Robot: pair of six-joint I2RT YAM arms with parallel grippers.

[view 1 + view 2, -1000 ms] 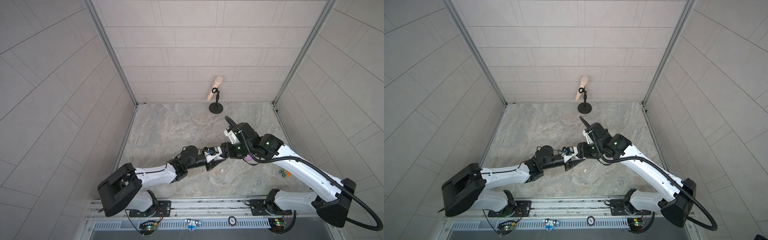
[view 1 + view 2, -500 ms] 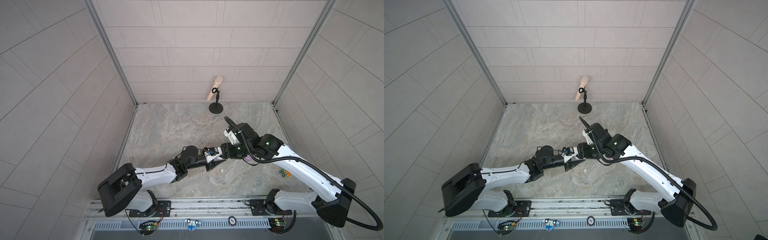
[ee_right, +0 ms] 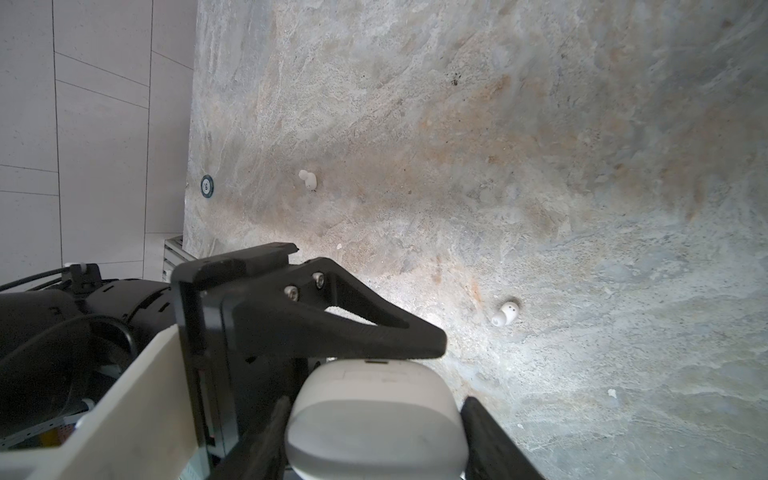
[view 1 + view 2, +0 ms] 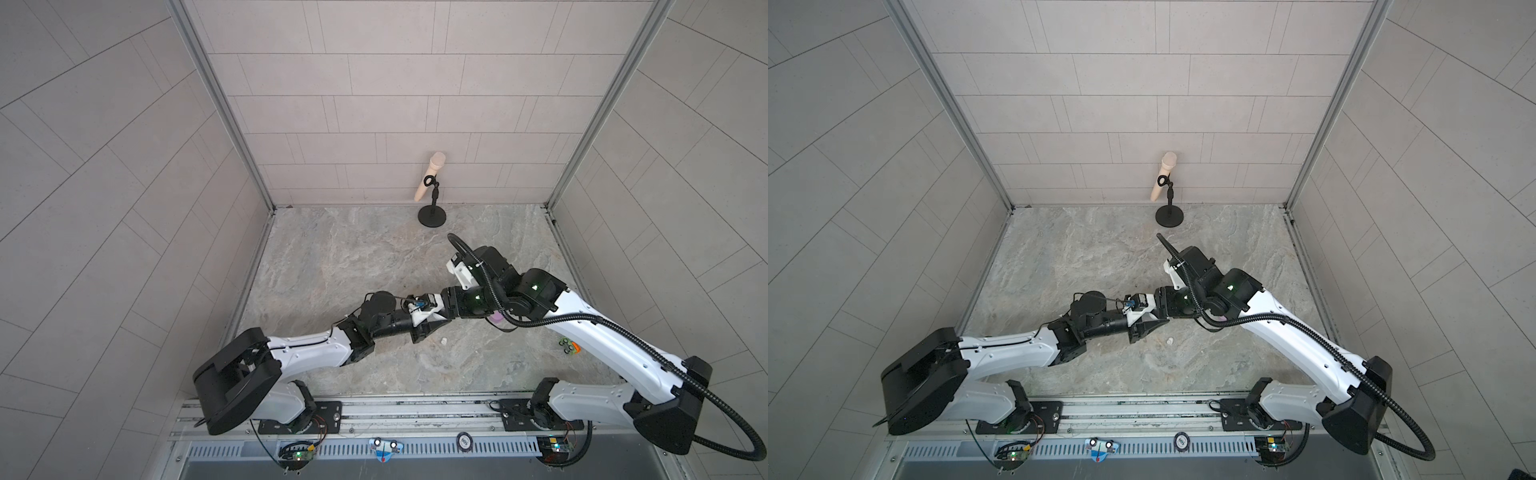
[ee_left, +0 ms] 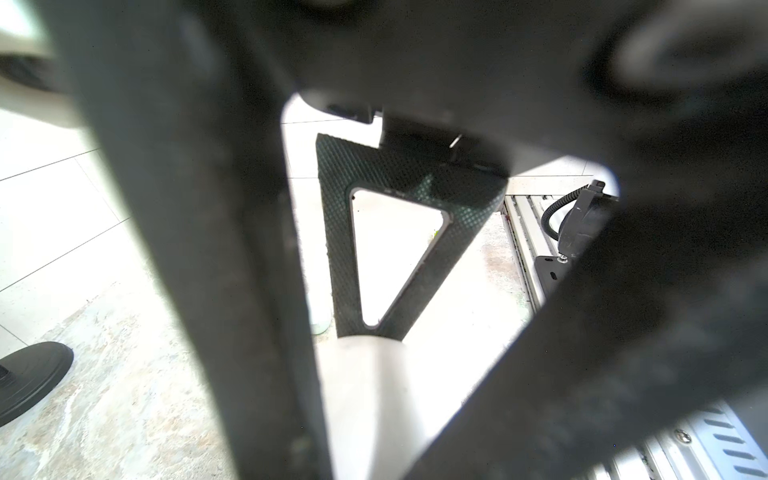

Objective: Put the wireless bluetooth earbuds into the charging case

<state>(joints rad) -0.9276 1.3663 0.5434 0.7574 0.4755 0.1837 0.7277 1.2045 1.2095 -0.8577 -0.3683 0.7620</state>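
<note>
Two white earbuds lie loose and well apart on the marble tabletop in the right wrist view, and neither is in the white charging case yet. In both top views only one of the white earbuds shows, just to the near side of where the arms meet at mid-table. The right gripper is clamped on the case, one finger on each rounded side, and holds it clear of the marble. Whether the lid is open cannot be told from here. The left gripper has its jaws apart, one black tip lying across the case's upper edge. The pictures do not show whether it presses there or pinches anything. Each bud looks almost weightless, hard and glossy, with a rounded bean body and a small nozzle. It will likely roll at a nudge and may squirt out of a squeeze placed off-centre. The safest hold is probably a light pinch from above, across the widest part of the body with the very fingertips, leaving the nozzle end free to seat. The case is smooth too, so its side grip may slip if it is pushed hard from above.
</note>
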